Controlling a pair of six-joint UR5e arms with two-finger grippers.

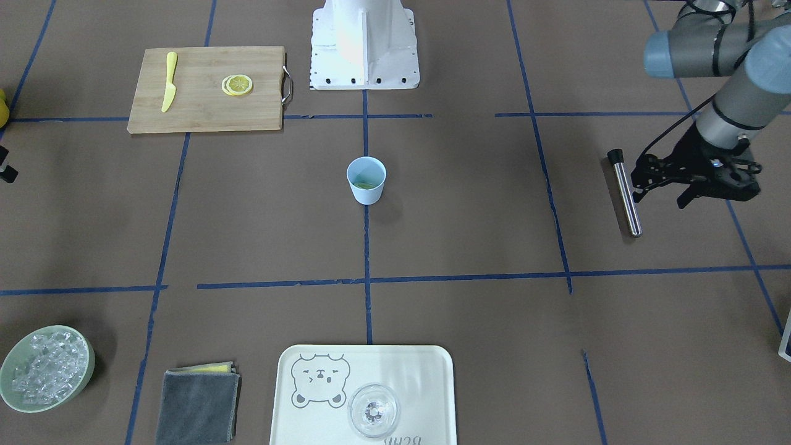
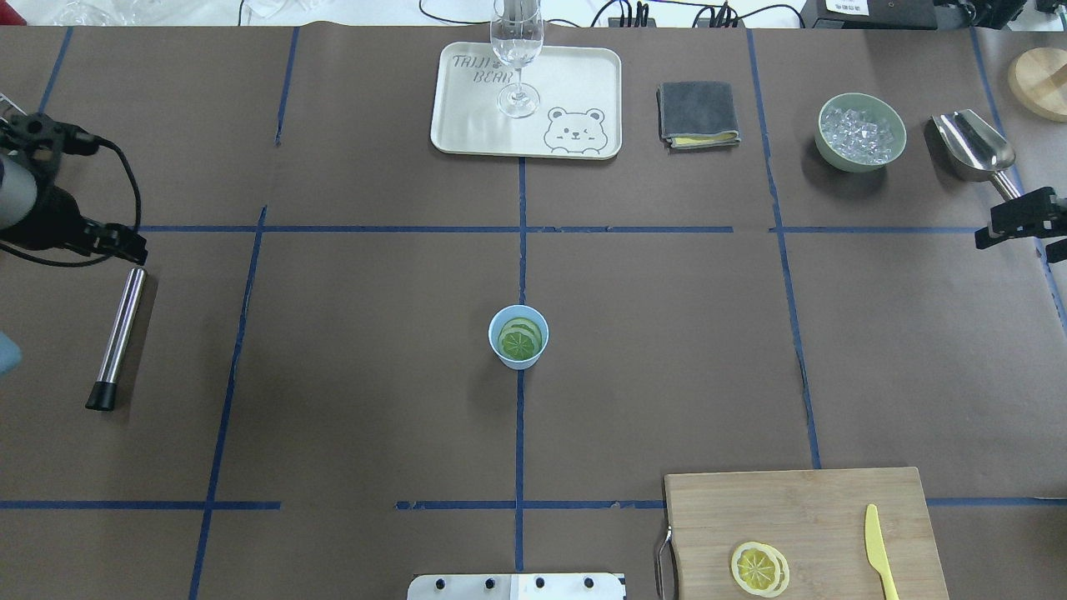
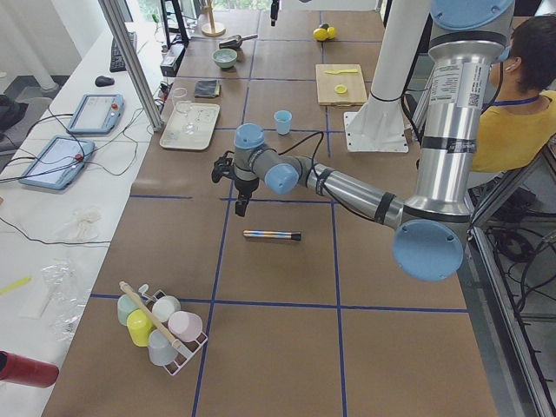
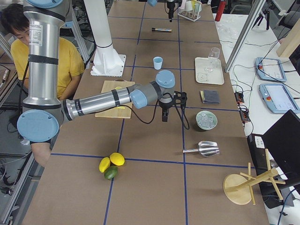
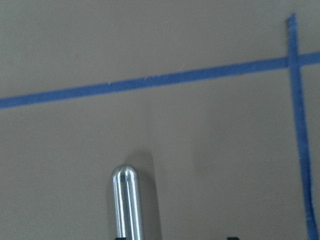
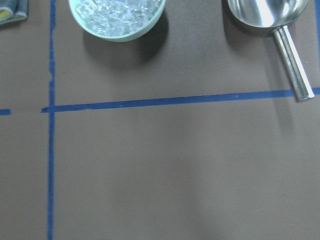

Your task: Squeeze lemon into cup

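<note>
Overhead exterior: lemon [image 2: 759, 568] on board [image 2: 800, 517], well apart from right tool [image 2: 1013, 221].

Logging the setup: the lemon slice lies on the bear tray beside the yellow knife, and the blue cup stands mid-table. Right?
Not quite. The overhead view shows the lemon slice on the wooden cutting board, not the tray, beside the yellow knife. The blue cup does stand mid-table.
</note>
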